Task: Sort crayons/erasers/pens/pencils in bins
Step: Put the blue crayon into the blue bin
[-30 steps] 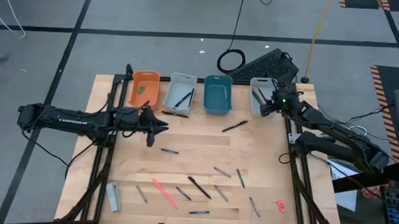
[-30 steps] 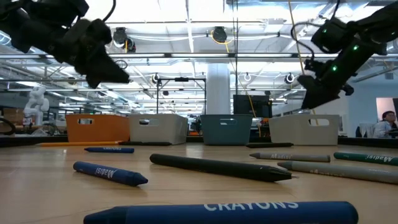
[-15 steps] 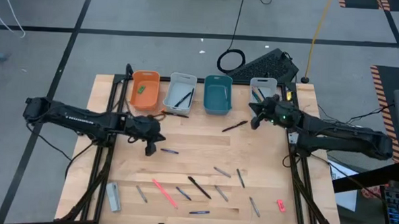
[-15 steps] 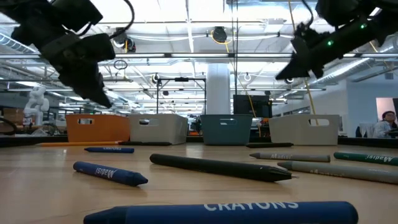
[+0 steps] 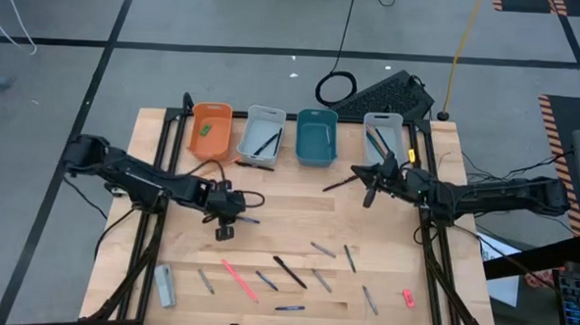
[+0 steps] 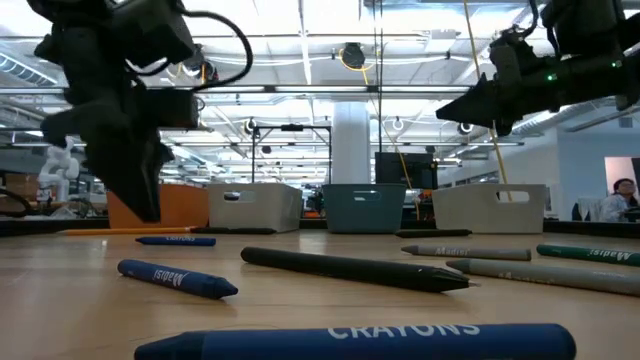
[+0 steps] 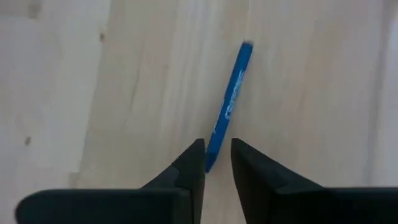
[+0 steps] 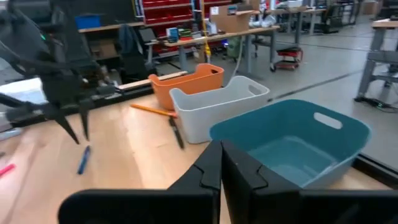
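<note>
Left gripper (image 7: 216, 163) hangs right over the blue crayon (image 7: 228, 104) mid-desk, fingers parted, straddling its near tip; the crayon's long axis runs straight ahead. Right gripper (image 8: 221, 163) looks clenched, empty, near the teal bin (image 8: 298, 140).

Orange bin (image 5: 211, 130), two pale grey bins (image 5: 263, 133), teal bin (image 5: 317, 137); blue crayon (image 7: 229, 106); light wood table (image 5: 384, 245); dark tools.
</note>
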Controlling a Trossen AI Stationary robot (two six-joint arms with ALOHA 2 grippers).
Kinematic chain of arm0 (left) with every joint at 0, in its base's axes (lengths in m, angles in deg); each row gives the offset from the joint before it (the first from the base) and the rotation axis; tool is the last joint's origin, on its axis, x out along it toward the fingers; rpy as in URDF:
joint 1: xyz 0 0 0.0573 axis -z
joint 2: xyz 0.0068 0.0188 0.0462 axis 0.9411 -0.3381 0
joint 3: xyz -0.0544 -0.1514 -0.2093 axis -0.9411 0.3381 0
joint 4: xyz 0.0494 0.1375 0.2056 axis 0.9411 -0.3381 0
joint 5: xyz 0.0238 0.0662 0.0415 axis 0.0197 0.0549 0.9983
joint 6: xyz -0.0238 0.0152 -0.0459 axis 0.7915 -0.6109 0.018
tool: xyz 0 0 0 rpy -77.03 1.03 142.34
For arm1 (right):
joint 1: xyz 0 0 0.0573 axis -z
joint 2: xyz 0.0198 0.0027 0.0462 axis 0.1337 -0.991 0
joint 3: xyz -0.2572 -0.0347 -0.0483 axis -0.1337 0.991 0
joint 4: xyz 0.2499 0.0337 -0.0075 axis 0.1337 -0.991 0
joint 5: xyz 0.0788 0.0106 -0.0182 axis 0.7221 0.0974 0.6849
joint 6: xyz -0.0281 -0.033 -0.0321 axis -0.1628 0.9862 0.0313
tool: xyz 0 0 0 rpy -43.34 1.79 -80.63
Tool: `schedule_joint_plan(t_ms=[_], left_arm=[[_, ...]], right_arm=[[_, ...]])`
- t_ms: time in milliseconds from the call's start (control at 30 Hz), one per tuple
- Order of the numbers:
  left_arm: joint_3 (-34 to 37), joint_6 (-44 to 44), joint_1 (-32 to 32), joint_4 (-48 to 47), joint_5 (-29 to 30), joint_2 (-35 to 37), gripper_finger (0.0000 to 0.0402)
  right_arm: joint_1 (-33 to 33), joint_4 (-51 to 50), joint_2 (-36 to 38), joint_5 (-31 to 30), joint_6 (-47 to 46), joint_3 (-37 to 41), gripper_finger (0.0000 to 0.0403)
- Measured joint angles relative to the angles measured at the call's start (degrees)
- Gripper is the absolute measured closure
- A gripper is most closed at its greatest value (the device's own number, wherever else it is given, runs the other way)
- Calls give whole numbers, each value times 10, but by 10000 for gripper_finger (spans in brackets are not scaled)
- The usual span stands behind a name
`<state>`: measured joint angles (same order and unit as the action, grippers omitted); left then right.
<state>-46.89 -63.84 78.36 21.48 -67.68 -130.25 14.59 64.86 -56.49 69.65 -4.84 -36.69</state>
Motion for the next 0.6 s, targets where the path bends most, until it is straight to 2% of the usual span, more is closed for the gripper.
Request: schedule_joint_plan(t_ms=[233,367,600], left_arm=[[0,-3,6,3,34,-48,303],[-1,-17,6,4,32,-60,303],[-2,-64,6,5,9,-72,332]], right_arm=[[-19,10,0,0,7,0,402],[-23,10,0,-1,10,0,403],[-23,14,0,-2,10,0,403]])
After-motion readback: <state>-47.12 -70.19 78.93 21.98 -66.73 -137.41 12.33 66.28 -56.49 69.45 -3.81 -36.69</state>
